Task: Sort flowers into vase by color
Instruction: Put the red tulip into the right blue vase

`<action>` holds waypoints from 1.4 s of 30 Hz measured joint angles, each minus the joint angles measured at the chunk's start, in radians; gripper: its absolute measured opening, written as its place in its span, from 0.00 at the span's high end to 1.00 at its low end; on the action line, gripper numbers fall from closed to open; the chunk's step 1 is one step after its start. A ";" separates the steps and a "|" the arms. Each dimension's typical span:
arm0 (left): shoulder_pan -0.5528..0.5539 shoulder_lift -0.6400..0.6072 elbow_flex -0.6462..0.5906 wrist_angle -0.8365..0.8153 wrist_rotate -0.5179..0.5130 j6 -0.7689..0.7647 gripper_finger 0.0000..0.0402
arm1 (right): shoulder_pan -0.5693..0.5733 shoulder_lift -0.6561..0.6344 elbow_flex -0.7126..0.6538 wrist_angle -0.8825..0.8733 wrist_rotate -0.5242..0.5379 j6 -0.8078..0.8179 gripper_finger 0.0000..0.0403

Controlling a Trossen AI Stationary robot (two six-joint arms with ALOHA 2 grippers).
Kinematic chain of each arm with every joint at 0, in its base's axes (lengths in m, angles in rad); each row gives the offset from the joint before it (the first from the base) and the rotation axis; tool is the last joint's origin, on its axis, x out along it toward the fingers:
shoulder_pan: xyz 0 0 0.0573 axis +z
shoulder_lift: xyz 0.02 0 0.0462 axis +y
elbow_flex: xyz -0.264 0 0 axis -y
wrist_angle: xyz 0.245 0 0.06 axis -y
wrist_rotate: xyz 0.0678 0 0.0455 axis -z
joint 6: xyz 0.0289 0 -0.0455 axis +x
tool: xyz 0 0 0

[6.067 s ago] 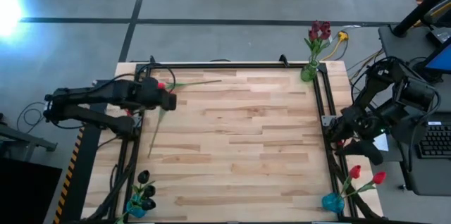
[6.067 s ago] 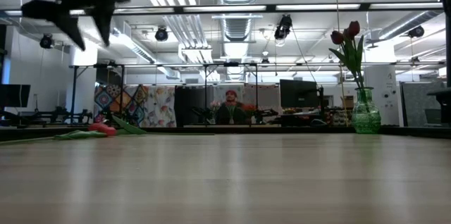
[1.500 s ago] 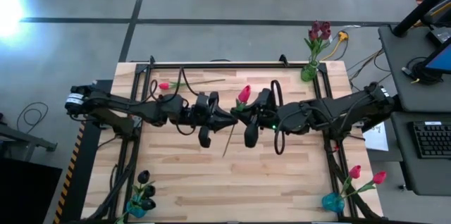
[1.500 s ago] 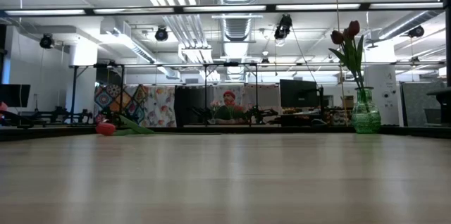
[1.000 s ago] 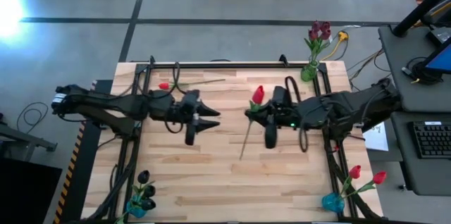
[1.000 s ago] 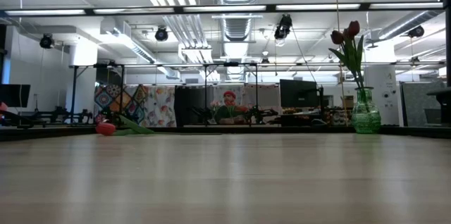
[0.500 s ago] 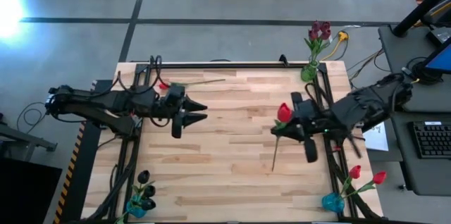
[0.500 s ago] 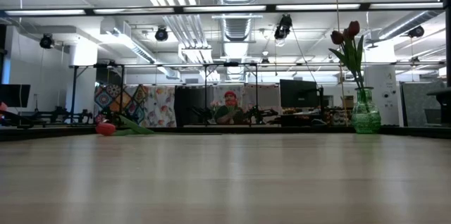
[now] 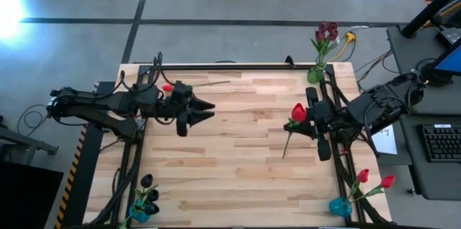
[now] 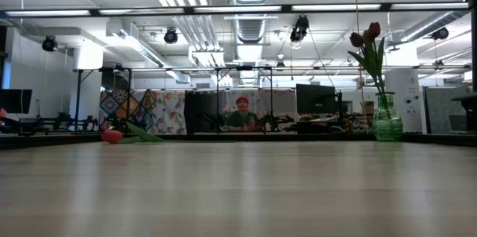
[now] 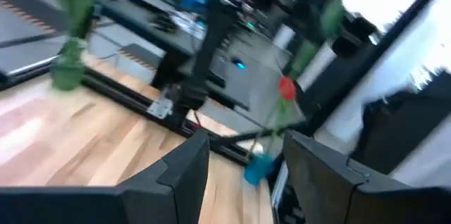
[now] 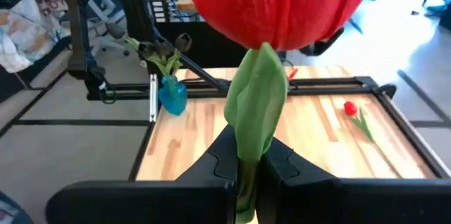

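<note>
A bright red flower (image 9: 298,112) is held by its green stem in the right gripper (image 9: 315,122), raised above the table (image 9: 245,178) near its right edge — the fingers are seen closed on the stem in the right wrist view. The left gripper (image 9: 204,110) is partly open and empty near the far-left corner. A second red flower (image 9: 168,87) is lying on the table beside it, close to the far edge.

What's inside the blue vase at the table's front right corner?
The blue vase holds two red flowers, heads leaning out past the table edge. How far the stems reach inside cannot be seen.
</note>
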 joint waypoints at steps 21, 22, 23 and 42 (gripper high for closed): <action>-0.173 0.067 0.000 0.217 0.288 0.439 0.57 | 0.071 -0.244 -0.236 0.001 -0.348 0.058 0.98; -0.181 0.078 0.000 0.233 0.295 0.441 0.57 | 0.072 -0.257 -0.257 0.024 -0.401 0.042 0.98; -0.190 0.090 0.000 0.252 0.299 0.443 0.57 | 0.072 -0.270 -0.278 0.047 -0.450 0.028 0.98; -0.232 0.259 0.000 0.507 0.333 0.436 0.57 | 0.094 -0.387 -0.479 0.356 -0.993 0.028 0.98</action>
